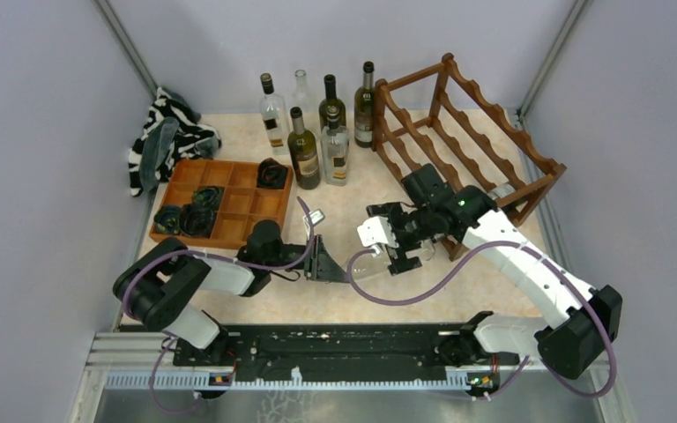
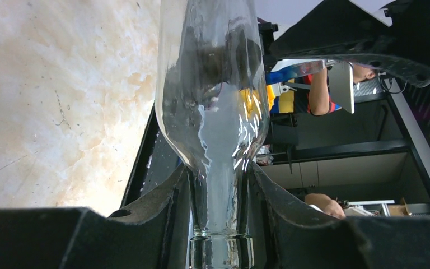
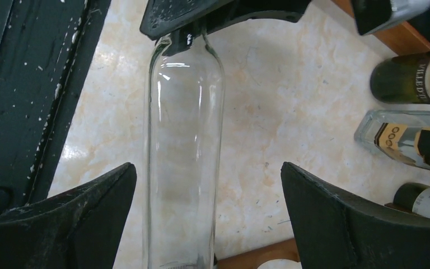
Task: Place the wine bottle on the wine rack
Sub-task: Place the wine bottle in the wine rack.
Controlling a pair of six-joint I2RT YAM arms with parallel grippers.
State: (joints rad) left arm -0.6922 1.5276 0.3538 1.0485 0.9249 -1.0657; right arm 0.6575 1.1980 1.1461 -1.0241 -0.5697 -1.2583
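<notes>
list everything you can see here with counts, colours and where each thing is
clear empty glass bottle: one, colourless, horizontal between the two grippers
standing glass bottles: six, dark green or clear, clustered at the back beside the rack
dark reddish-brown wooden wine rack with scalloped rails: one, back right corner
orange-brown wooden compartment tray: one, left side
dark coiled bundles: several, blackish, in the tray's compartments
black-and-white striped cloth: one, back left corner
beige marbled table: one, under everything
left gripper: one, black, shut on the clear bottle's neck
right gripper: one, black, open around the clear bottle's body
</notes>
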